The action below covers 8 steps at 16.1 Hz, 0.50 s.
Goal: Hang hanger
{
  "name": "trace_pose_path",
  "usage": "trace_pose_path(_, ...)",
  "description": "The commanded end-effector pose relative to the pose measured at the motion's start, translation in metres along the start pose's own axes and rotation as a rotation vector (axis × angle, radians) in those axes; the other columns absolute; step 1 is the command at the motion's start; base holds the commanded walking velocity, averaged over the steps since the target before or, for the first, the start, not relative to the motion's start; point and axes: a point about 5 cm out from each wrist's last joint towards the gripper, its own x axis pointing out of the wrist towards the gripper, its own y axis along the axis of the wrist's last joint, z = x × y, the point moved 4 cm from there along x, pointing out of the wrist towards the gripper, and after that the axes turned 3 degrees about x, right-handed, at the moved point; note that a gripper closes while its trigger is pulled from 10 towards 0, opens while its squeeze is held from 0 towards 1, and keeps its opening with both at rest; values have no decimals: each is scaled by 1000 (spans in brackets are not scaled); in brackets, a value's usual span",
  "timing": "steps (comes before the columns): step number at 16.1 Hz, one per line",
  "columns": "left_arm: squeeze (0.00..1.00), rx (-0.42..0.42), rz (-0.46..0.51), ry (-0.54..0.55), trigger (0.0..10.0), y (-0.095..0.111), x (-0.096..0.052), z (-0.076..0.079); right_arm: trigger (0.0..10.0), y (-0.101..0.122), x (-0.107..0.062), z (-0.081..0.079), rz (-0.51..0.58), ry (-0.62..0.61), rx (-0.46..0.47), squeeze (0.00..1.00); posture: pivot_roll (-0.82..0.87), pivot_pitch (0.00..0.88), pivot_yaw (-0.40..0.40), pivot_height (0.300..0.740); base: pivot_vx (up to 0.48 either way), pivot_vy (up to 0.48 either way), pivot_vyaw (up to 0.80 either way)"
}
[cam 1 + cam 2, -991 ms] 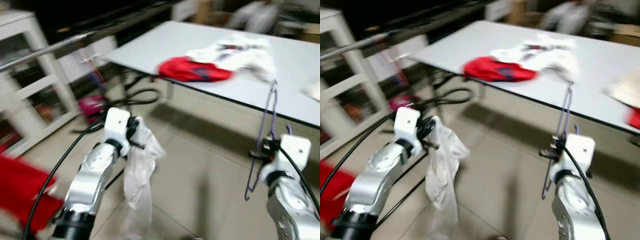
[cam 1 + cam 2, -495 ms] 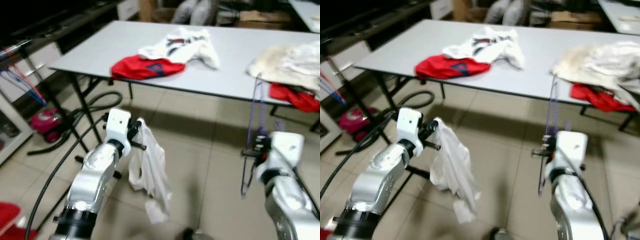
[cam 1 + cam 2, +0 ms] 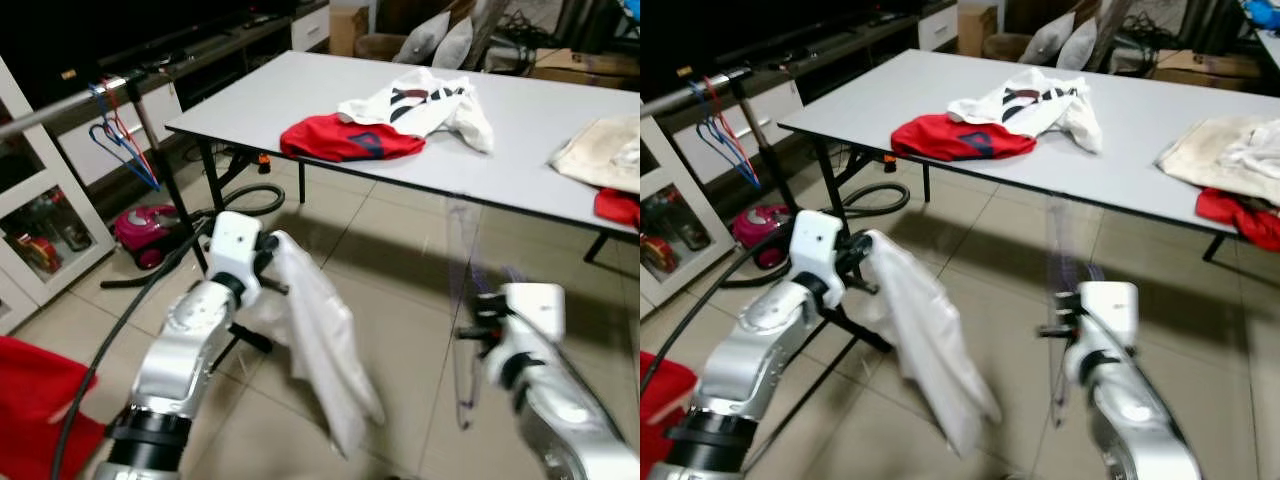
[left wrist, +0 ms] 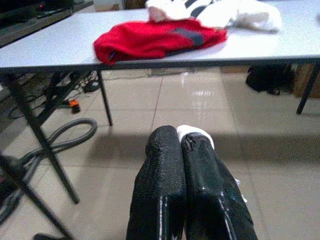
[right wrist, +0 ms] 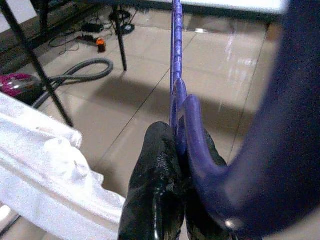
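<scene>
right hand (image 5: 172, 197) clamped on the purple hanger (image 5: 176, 65), wire upright above the fingers, hook curving close past the wrist camera; seen from the head, held low over the tiled floor (image 3: 400, 300), well short of the tabletop (image 3: 560, 150). left hand (image 4: 182, 150) pinched shut on a white garment (image 3: 320, 340) that trails down and swings toward the hanger side

likely step: carrying both toward the rail (image 3: 60, 105) off to the left, where blue and red hangers (image 3: 115, 140) already dangle. to do it well:
- keep the hanger vertical and the grip tight, since thin wire twists easily between padded fingers
- hold the cloth away from the hanger so it cannot snag the hook
- turn slowly; motion blur on the right arm suggests swing that would make the hook hard to aim
- mind the rack leg (image 3: 205, 190), the grey hose (image 3: 250, 200) and the pink vacuum (image 3: 145, 225) on the floor
- bring the hook above the rail, then lower it on

red shirt (image 3: 345, 140) and white shirt (image 3: 420, 100) lie on the tabletop, apart from all this
</scene>
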Motion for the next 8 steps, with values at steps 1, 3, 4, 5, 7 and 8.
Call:
trace_pose_path(1, 0, 12, 40, -7, 10000, 11, 3, 2, 10000, 4, -1, 4, 4, -16, -2, 0, -35, 0, 97, 740, 0, 390, 0)
trace_pose_path(3, 0, 12, 41, -15, 10000, 12, 6, 3, 10000, 5, -3, 6, 3, -29, 13, 0, -42, 0, 106, 740, 0, 394, 0)
trace_pose_path(4, 0, 3, 35, -11, 10000, 11, 7, 3, 10000, 5, -3, 7, 4, -33, 15, 0, -43, 0, 107, 740, 0, 0, 0)
trace_pose_path(5, 0, -18, 47, -14, 10000, 13, 7, 4, 10000, 6, -3, 8, 8, -42, 10, 0, -43, 0, 107, 740, 0, 0, 0)
trace_pose_path(7, 0, 2, 79, -16, 10000, 20, 9, 5, 10000, 15, -3, 5, 55, -22, 3, 0, -41, 0, 106, 740, 0, 0, 0)
trace_pose_path(8, 0, -1, 86, -20, 10000, 22, 10, 5, 10000, 27, -3, 0, 109, 15, -5, 0, -37, 0, 105, 740, 0, 0, 0)
